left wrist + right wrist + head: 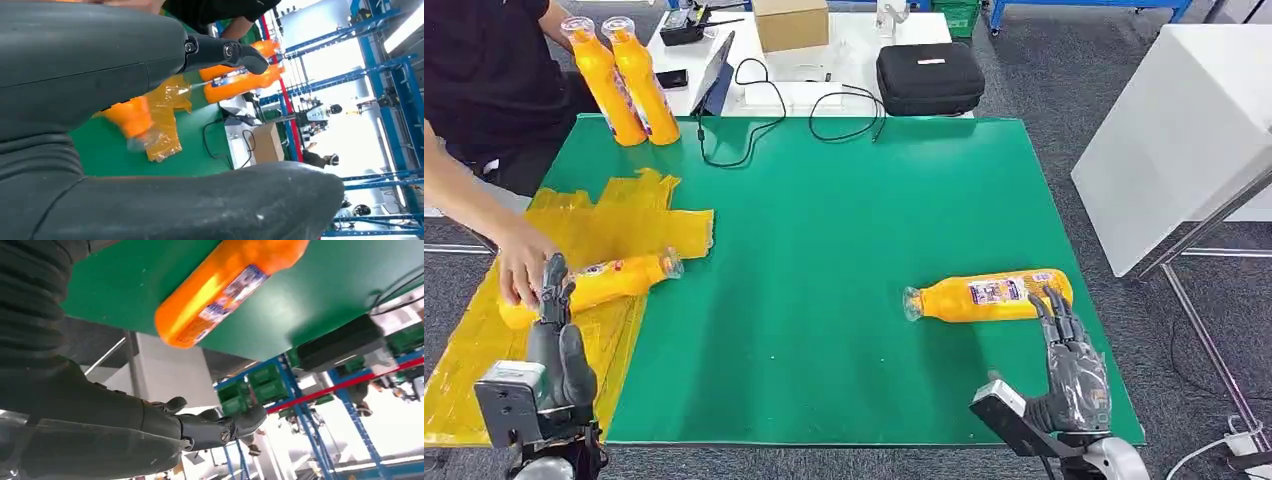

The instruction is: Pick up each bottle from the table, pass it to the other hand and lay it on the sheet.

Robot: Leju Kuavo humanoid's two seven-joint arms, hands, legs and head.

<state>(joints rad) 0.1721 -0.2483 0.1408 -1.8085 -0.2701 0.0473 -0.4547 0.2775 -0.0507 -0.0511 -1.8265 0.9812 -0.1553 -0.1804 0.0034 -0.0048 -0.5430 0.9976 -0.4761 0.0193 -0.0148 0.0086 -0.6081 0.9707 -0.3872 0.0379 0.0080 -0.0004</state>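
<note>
An orange bottle [989, 296] lies on its side on the green table [844, 220] at the right, cap pointing left. My right hand [1072, 355] is just in front of its base end, fingers spread and holding nothing; the right wrist view has the bottle [225, 290] beyond the hand [150, 430]. Another orange bottle [619, 279] lies on the yellow sheet [584, 225] at the left, with a person's hand [522, 262] on its base. My left hand [559, 340] stands empty just in front of it, fingers pointing up. The same bottle [131, 116] appears in the left wrist view.
Two more orange bottles [629, 80] stand upright at the table's back left corner. Behind the table lie black cables [754, 120], a black case [929, 78] and a cardboard box [790, 22]. A white panel [1184, 130] stands to the right.
</note>
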